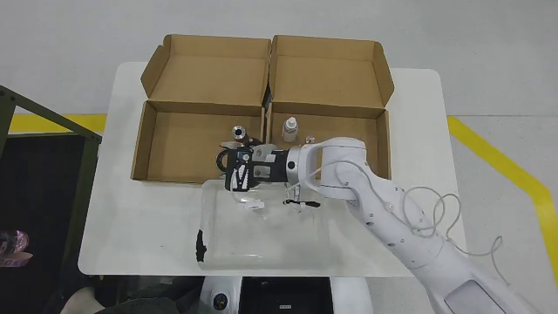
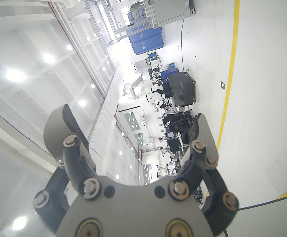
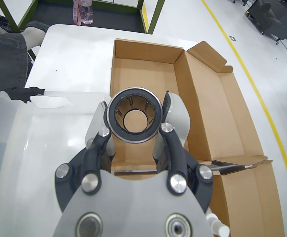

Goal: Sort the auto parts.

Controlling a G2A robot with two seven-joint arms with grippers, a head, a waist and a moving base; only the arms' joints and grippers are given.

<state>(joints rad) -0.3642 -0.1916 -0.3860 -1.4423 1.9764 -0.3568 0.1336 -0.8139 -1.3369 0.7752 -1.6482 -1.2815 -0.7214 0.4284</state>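
Worktop (image 1: 418,122): white, with open margin on its left and right sides.
Left box (image 1: 174,144): open cardboard, lid folded back on the far side. Its floor is bare leftward. A small metal part (image 1: 237,131) lies by its right wall.
Right box (image 1: 349,126): the same build, touching the left box. A small white part (image 1: 289,126) lies by its left wall.
Clear bin (image 1: 218,235): at the near edge, its far rim just beside the left box's near wall.
Right gripper (image 3: 136,103): above the left box's near right corner and pointing left, it pinches a bearing (image 3: 135,138) by its sides. The bearing is a black-rimmed metal sleeve with its bore open.
Left gripper (image 2: 133,119): fingers spread, with nothing between them.
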